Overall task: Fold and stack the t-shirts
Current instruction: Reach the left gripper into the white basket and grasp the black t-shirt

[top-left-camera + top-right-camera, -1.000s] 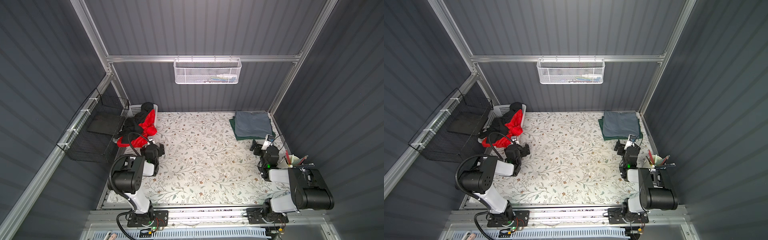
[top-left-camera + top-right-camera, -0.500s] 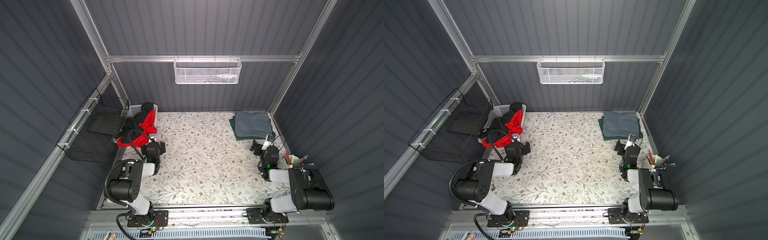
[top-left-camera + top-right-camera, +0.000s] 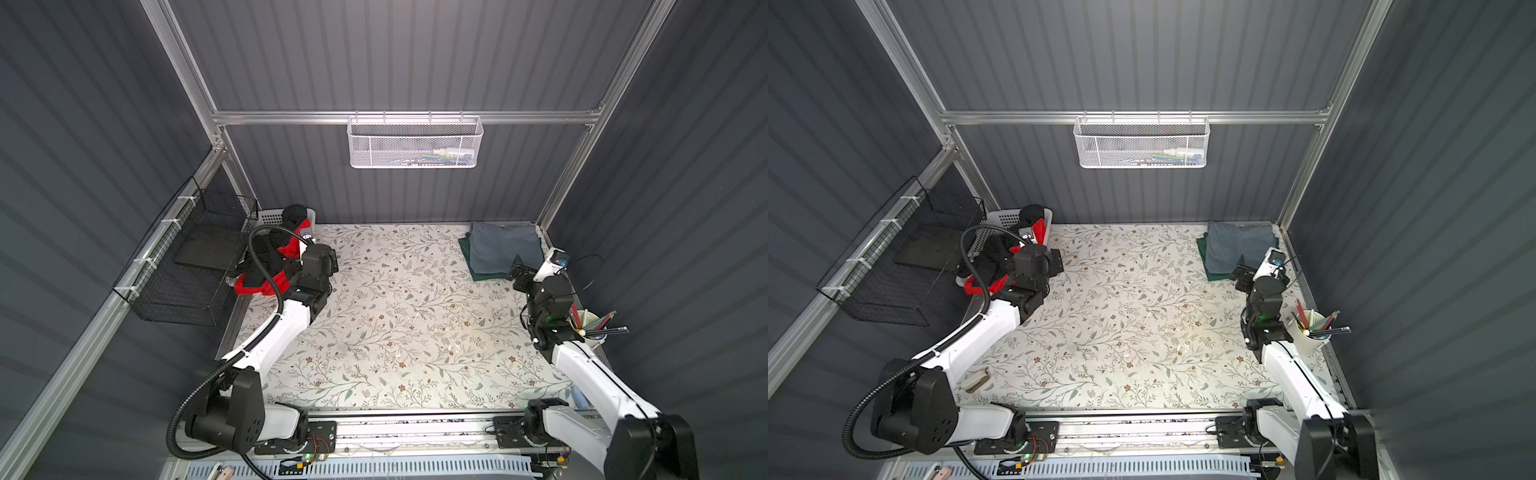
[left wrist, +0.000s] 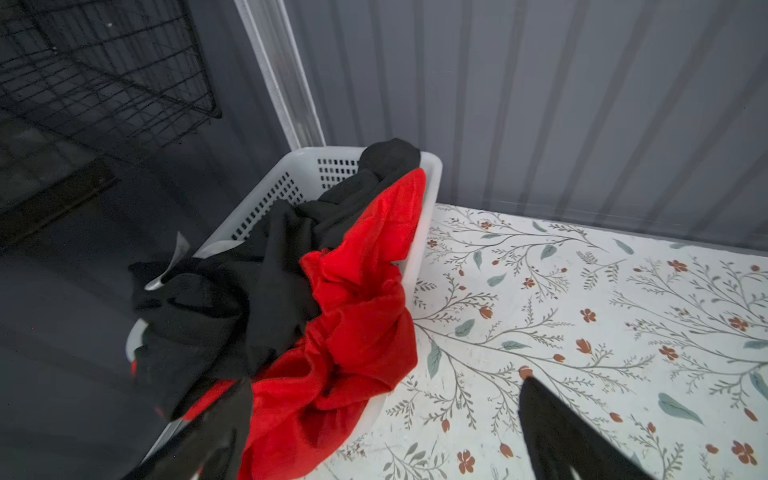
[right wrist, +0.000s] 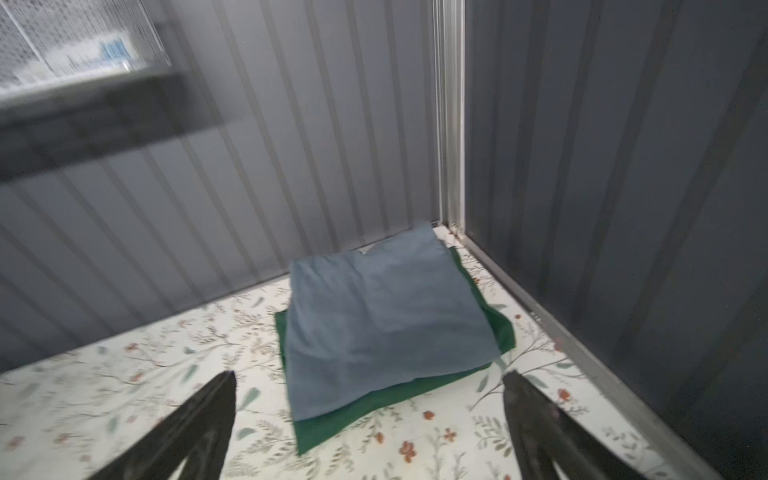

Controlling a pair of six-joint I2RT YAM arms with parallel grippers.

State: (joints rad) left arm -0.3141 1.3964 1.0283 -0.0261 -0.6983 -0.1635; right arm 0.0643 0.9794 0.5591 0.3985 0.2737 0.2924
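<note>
Middle of floral-print tabletop (image 3: pixel 415 316) is bare: wide clear lane side to side. Far-left corner blocked by white perforated plastic basket (image 4: pixel 432 199); crumpled bright red cloth shirt (image 4: pixel 357 332) and black cloth shirt (image 4: pixel 232 299) spill over its rim. Black wire-mesh basket (image 3: pixel 183 270) hangs on left wall beside it. Far-right corner taken: folded slate blue-grey shirt (image 5: pixel 382 324) on folded dark green shirt (image 5: pixel 332 428). White cup of pencils (image 3: pixel 590 328) crowds right edge. White mesh basket (image 3: pixel 415 143) on back rail hangs well above table.
</note>
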